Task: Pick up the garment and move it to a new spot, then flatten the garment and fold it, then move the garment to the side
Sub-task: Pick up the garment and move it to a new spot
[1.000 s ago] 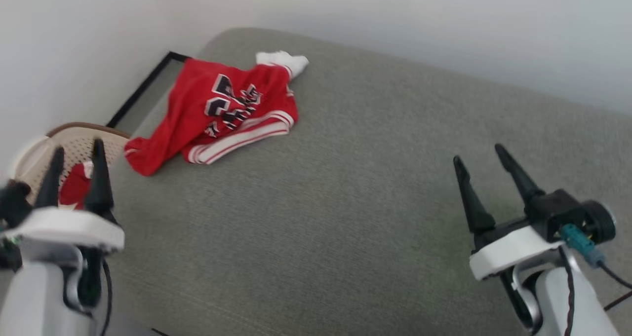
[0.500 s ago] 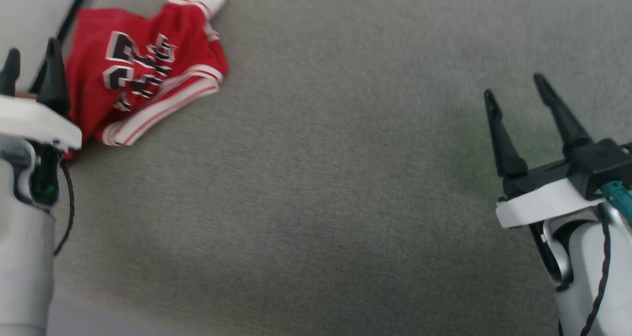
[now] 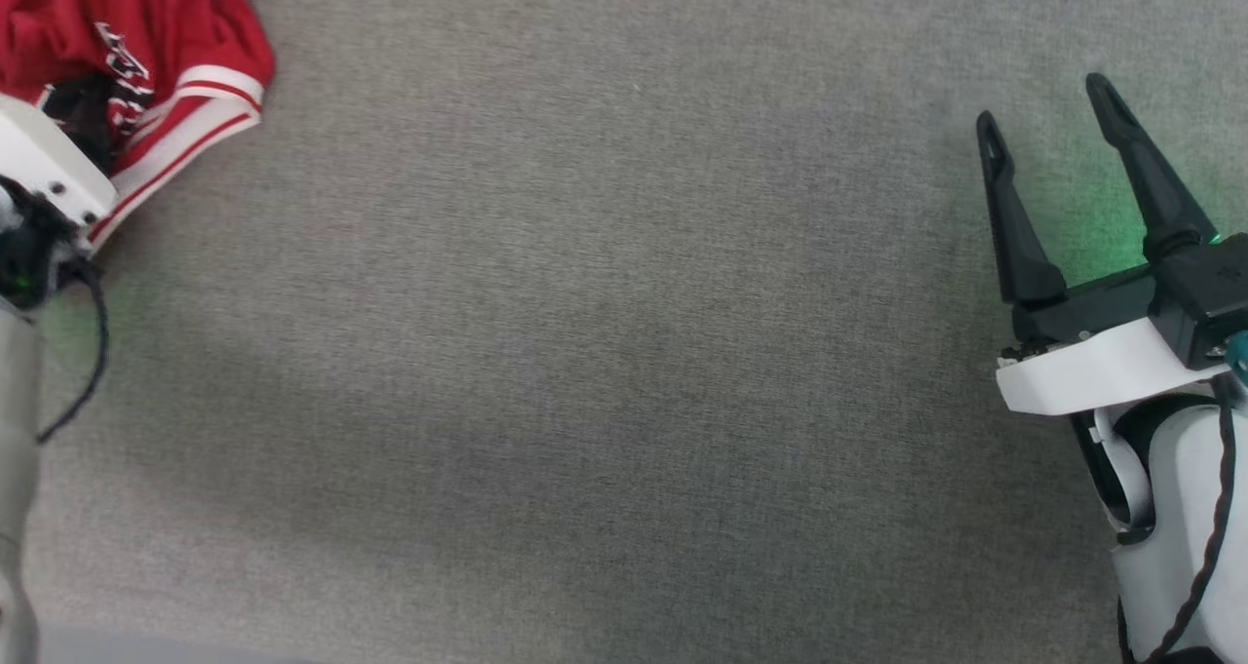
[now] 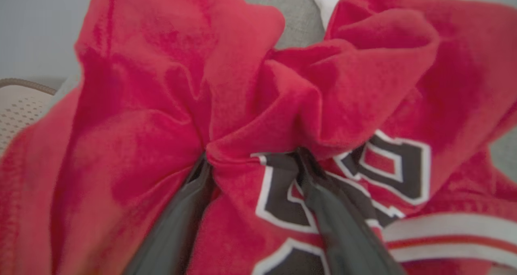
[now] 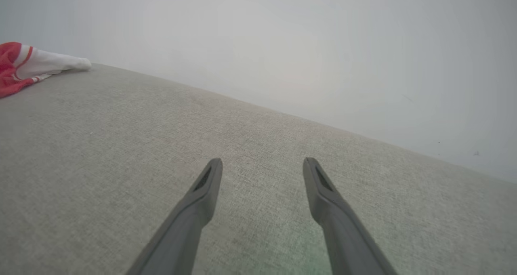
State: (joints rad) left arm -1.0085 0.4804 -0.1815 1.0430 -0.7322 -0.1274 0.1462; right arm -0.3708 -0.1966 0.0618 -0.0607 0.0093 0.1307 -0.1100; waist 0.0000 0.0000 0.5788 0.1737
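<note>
Left wrist view: the left gripper (image 4: 252,158) has its two fingers spread wide and pushed into the garment (image 4: 153,117). A ridge of red cloth is bunched between them and the black, white-outlined lettering sits just beside the right finger. The jaws are not clamped, so nothing is grasped yet. A beige perforated thing (image 4: 20,105) shows at the left edge, possibly a basket; too little of it shows to be sure.

Head view: the garment is crumpled at the top left corner on the grey cushion (image 3: 585,352), with its striped trim facing out. The left arm's white housing sits right at the garment's edge. The right gripper (image 3: 1041,98) is at the far right with its fingers apart and empty, well away from the garment.

Right wrist view: the right fingers are open over bare cushion. A white sleeve and a bit of red show at the far left, against a pale wall (image 5: 323,45).

Progress: I judge this the very start, with the pick-up grasp being set. The close, lift, move, flatten, fold and final shift aside are all left to do.
</note>
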